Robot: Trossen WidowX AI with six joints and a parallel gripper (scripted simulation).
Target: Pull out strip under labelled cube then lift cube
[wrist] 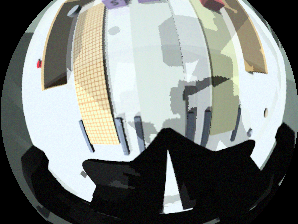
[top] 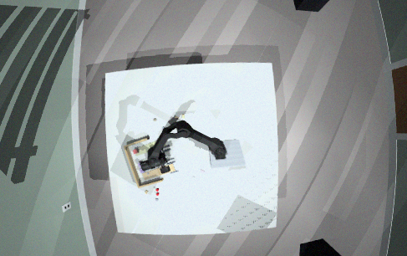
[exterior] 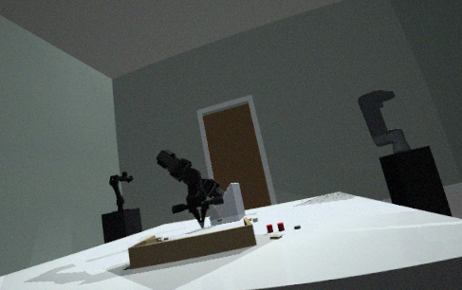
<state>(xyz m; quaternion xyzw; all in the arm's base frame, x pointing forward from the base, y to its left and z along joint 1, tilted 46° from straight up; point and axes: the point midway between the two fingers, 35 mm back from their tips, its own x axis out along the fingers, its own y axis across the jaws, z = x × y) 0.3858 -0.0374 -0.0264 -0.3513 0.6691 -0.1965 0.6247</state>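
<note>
Purple and block-shaped, a lettered cube (wrist: 115, 3) was seen at the far end of the strips, cut by the edge of the wrist view, with a second purple cube (wrist: 147, 1) beside it. Which one was meant, and which strip bore it, could not be settled; in the top view that area was largely covered by the black jointed arm (top: 199, 139) (exterior: 188, 175). The black end effector (top: 155, 162) (exterior: 203, 227) (wrist: 165, 132) was closed with nothing between its fingers, pointed down within the three-sided wooden frame (top: 131, 164) (exterior: 193, 248) (wrist: 251, 42) on the white counter (top: 235, 100) (exterior: 352, 237) (wrist: 37, 105).

The wrong strip could be dragged if aim were taken from this cropped view: the tan gridded strip (wrist: 92, 75) and the pale grey-green strip (wrist: 150, 62) were laid close together. Should the closed tips be pressed too lightly, they might be slid over a strip without moving it; pressed too hard, it might be jammed. By a skewed pull, the slate-coloured bars (wrist: 121, 136) near the strip ends could be caught. If the pull were jerked, the cube might be toppled or carried along, and the later grasp made harder.
</note>
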